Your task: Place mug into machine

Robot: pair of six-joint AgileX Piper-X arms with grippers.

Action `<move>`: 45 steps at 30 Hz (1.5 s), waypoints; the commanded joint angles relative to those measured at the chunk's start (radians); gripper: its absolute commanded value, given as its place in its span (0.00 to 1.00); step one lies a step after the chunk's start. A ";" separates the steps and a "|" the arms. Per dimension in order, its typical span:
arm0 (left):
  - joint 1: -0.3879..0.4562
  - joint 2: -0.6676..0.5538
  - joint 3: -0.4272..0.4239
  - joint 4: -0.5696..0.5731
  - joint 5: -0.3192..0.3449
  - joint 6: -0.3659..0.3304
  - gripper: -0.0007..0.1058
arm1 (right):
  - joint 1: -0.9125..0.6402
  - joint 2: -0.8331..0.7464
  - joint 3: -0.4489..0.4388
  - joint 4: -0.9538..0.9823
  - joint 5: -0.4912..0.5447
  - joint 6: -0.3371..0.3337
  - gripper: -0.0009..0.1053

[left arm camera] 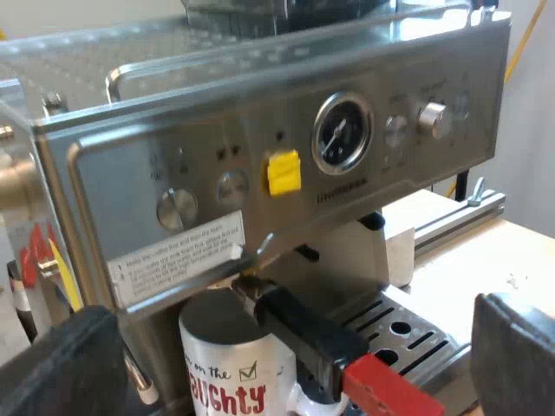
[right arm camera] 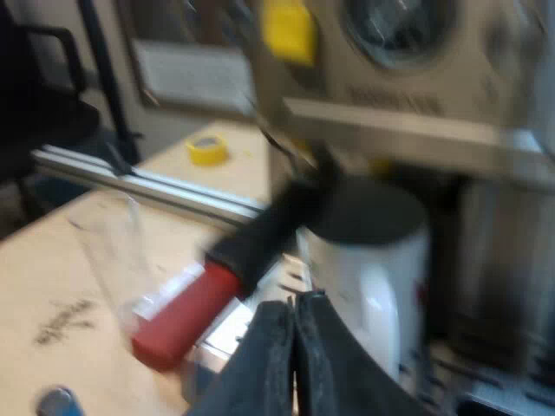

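White ceramic mug (left arm camera: pixel 227 368) with red lettering: stands upright on the perforated metal drip tray (left arm camera: pixel 403 334) of the brushed-steel espresso machine (left arm camera: pixel 260 147), directly under the brew head. Its mouth reads dark, and its contents cannot be determined. Just above the rim runs the black handle with a red end (left arm camera: pixel 334 347), part of the metal holder locked into the machine's front. The handle juts outward over the tray.

Left claw (left arm camera: pixel 286 355): released, its two black fingers (left arm camera: pixel 61 364) spread wide to either side of the mug and handle, touching neither. Right claw (right arm camera: pixel 295 347): clenched, fingers pressed flat against each other and grasping nothing, close before the mug and near the handle's red end.

Machine front: round pressure gauge (left arm camera: pixel 342 133), yellow tag (left arm camera: pixel 284 172), silver knobs, white printed label (left arm camera: pixel 178 256). A dark bean hopper (left arm camera: pixel 277 13) sits on top.

Surface: pale wooden table (right arm camera: pixel 52 286) crossed by an aluminium rail (right arm camera: pixel 147 186). A clear measuring glass (right arm camera: pixel 108 247) stands upright on the table near the red end; its contents cannot be told. A yellow roll of tape (right arm camera: pixel 208 149) lies beyond the rail. A small blue object (right arm camera: pixel 56 403) lies on the table; its identity cannot be told.

Room: a pale wall (left arm camera: pixel 529 130) stands behind the machine.
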 commanded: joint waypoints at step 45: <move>-0.005 -0.134 -0.130 0.275 0.016 0.003 0.77 | -0.153 0.523 -0.529 0.102 0.174 -0.008 0.01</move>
